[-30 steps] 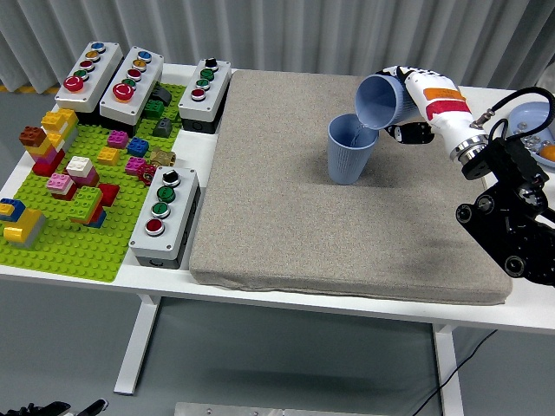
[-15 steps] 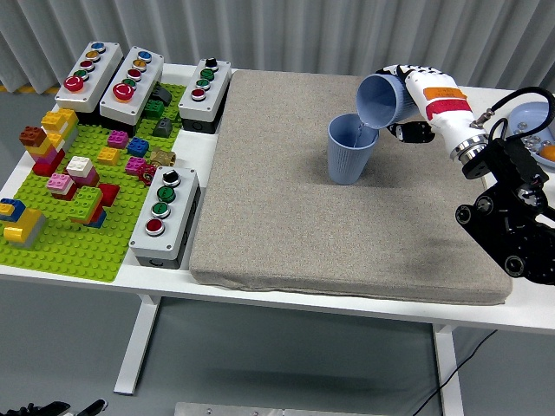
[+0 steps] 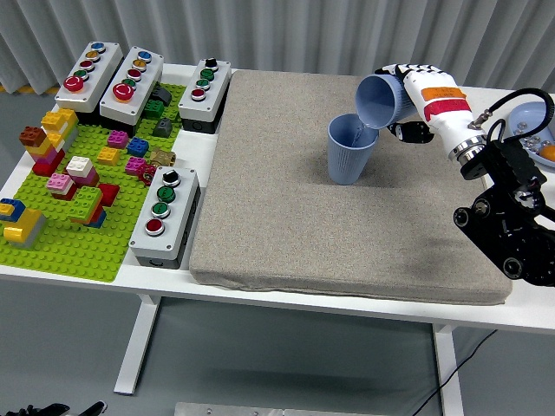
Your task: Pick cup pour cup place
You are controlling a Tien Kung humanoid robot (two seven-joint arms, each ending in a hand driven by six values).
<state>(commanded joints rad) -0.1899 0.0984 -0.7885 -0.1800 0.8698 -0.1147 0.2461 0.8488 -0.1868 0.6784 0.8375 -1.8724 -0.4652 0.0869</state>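
A blue cup stands upright on the grey mat, toward its far right. My right hand is shut on a second blue cup, tipped on its side with its mouth facing down and left over the standing cup's rim. The tilted cup's lip hangs just above the standing cup's far right edge. The black right arm reaches in from the right edge. The left arm is almost out of sight.
A green baseplate with several coloured bricks fills the left of the table. Button boxes stand beside the mat's left edge and at the back left. A bowl sits at the far right.
The right hand with the tipped cup has stayed in place; the forearm has shifted a little. The standing cup has not moved.
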